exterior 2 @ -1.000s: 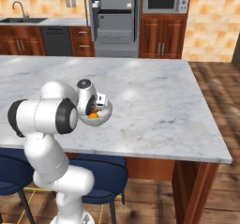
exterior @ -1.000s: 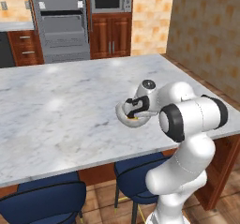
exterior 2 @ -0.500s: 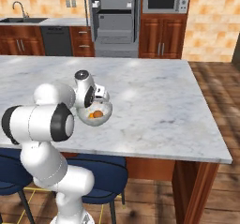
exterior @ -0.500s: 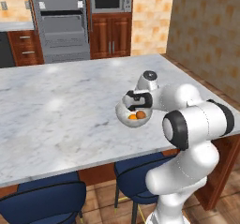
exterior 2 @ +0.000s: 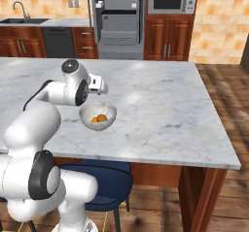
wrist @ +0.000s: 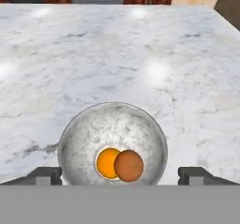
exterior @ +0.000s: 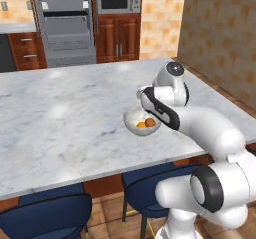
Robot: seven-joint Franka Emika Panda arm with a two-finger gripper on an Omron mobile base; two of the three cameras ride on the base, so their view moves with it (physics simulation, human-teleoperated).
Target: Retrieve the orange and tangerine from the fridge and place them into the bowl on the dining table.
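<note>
The long white-grey marble tabletop [exterior: 60, 123] carries a small round marbled grey bowl [wrist: 84, 138] near its front edge. Two round fruits lie touching in the bowl, a bright orange one [wrist: 107, 162] and a darker brownish-orange one [wrist: 129, 166]. The robot's jaws are spread wide just above the bowl, one dark fingertip [wrist: 44, 175] on each side, holding nothing.

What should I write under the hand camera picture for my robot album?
Open gripper above the marbled bowl on the dining table, with the bright orange and darker tangerine touching inside.
</note>
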